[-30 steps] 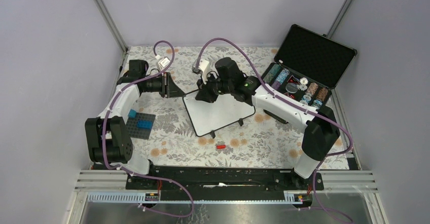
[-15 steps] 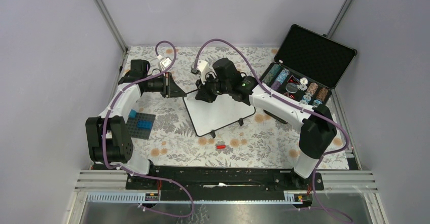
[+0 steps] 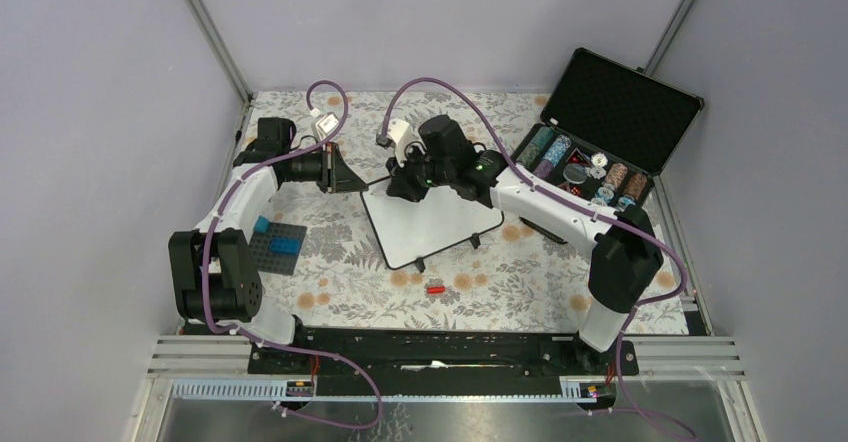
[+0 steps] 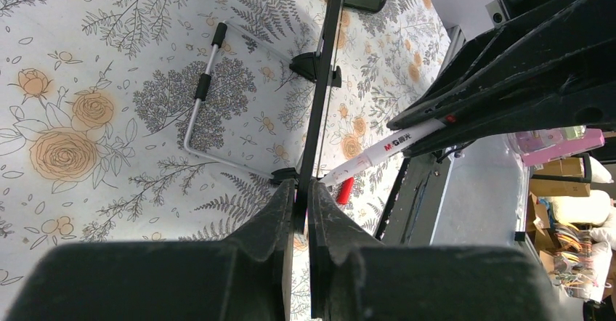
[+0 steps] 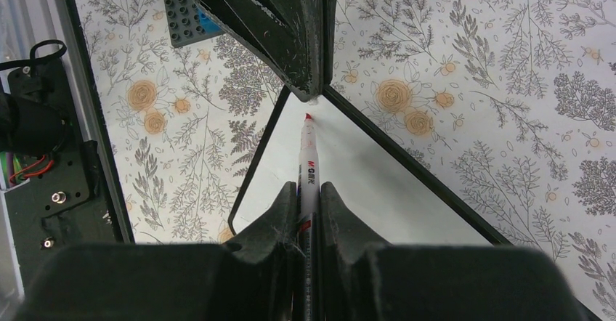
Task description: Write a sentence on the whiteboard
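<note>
Left fingers (image 4: 280, 216) clamp the whiteboard (image 3: 430, 227) rim — right fingers (image 5: 277, 219) grasp the marker (image 5: 309, 172) (tip near that corner).

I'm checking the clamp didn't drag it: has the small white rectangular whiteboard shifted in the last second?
No. The small white black-rimmed whiteboard sits at the same place and angle relative to the small red cap lying near it.

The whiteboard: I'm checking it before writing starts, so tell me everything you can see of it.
The whiteboard is a small white rectangle with rounded corners, a thin black rim and small black feet. It rests askew on the flowered cloth mid-table. Its visible surface is blank. A bent wire stand shows beneath it. The left hand is shut on its far-left rim. The right hand holds a red-tipped marker at that corner, contact unclear.
</note>
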